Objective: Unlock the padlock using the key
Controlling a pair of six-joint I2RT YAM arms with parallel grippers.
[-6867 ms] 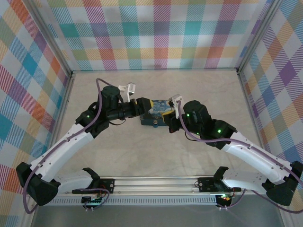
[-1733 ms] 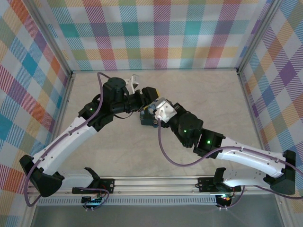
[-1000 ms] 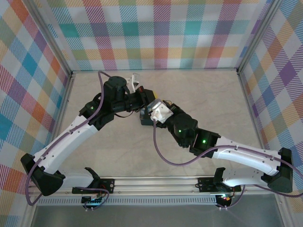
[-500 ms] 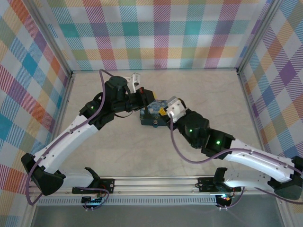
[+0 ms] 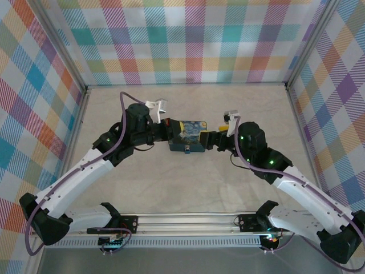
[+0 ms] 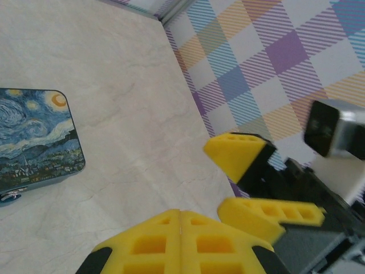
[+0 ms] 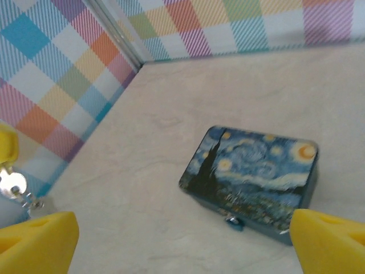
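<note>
The dark blue swirl-printed tin lies flat mid-table, also in the left wrist view and the right wrist view. A small blue padlock with a silvery top hangs at its front latch. My left gripper is at the tin's left end, pads shut with a thin pale line in the seam. The key, a small silvery piece, shows beside a yellow finger at the frame's left edge. My right gripper stands open off the tin's right end, its fingers wide apart.
Plaid walls enclose the pale marbled table on three sides, with metal posts at the corners. The rail with both arm bases runs along the near edge. Open floor lies behind and in front of the tin.
The right arm reached over the tin to the left gripper, then drew back to the right and now stands open off the tin's right end. The left gripper dropped back beside the tin's left end.
</note>
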